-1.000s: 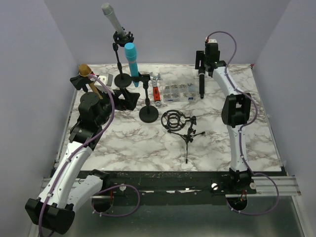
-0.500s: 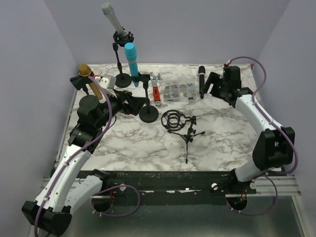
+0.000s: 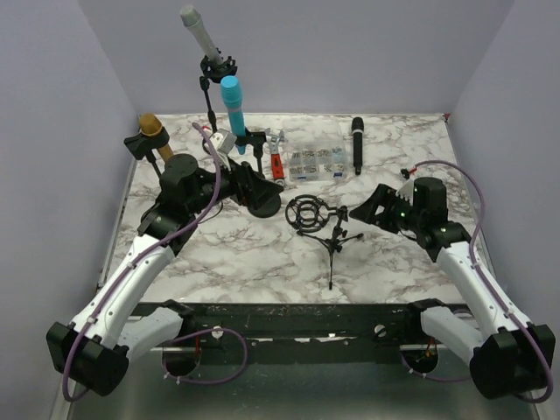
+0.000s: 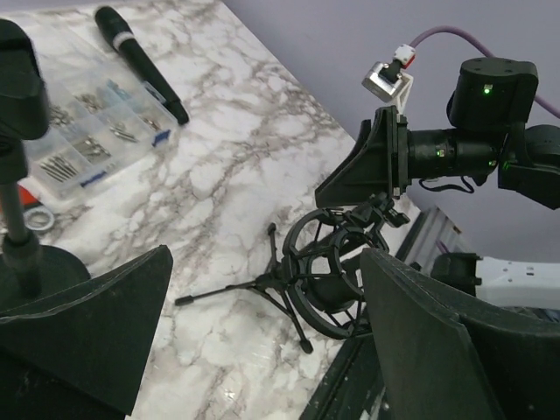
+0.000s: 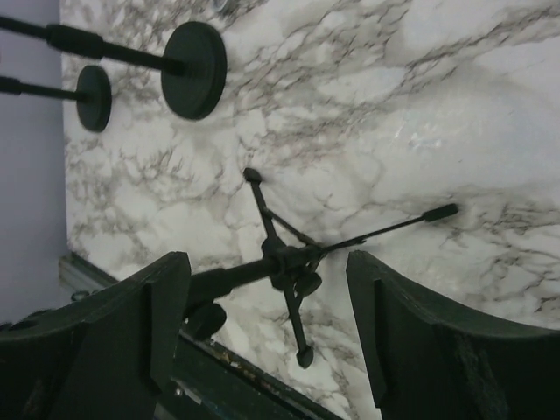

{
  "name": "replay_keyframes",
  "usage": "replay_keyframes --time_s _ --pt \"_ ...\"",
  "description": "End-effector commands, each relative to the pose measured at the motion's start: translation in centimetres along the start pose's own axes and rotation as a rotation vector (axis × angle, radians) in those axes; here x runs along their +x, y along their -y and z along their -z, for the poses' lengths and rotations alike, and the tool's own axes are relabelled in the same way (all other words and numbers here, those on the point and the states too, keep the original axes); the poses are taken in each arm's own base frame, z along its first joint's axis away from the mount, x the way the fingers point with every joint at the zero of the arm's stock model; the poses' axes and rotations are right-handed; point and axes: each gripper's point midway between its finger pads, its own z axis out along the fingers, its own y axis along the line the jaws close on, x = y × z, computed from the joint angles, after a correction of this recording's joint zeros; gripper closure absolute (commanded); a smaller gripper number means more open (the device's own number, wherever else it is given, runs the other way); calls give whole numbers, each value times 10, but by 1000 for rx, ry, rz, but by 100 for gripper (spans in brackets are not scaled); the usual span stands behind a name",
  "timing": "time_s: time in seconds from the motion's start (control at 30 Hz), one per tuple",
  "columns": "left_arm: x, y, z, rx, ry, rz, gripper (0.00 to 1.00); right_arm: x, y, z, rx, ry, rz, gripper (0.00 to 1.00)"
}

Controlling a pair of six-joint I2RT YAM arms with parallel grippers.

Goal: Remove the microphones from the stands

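We are flanking the black tripod stand [image 3: 333,238].
Our left gripper [image 3: 254,188] and right gripper [image 3: 372,206] are gaping empty; a slim black microphone [image 3: 357,145] is lying by the marble table's [image 3: 245,254] far edge.

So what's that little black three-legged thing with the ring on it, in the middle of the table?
It is a small black tripod stand, metal by the look of it. Three thin legs spread on the marble table, and a short stem carries a ring mount, a round cage laced with cords. The ring looks empty: no microphone sits in it. It stands near the table's middle, the ring mount reaching out toward the left side, and only the table touches it.
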Motion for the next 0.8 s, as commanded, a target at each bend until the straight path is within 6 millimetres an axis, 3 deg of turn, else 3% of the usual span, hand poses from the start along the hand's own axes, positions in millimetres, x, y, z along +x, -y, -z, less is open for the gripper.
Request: replay_keyframes --time_s 0.0,0.1,0.27,0.37,0.5,0.77 --pt "3 30 -9 176 -71 50 10 41 -32 13 -270 -89 -34 22" --pt "10 35 -15 230 -107 87 10 64 -53 23 -481 -131 -42 23" --pt "19 37 -21 263 -148 108 10 73 -72 34 -698 -126 -51 23" --pt "22 36 -23 266 -164 111 10 80 -70 31 -724 -150 -47 24" --pt "26 38 -26 282 -185 119 10 80 -67 28 -737 -134 -20 37" --pt "29 40 -28 298 -202 125 10 83 -44 20 -727 -121 -112 40"
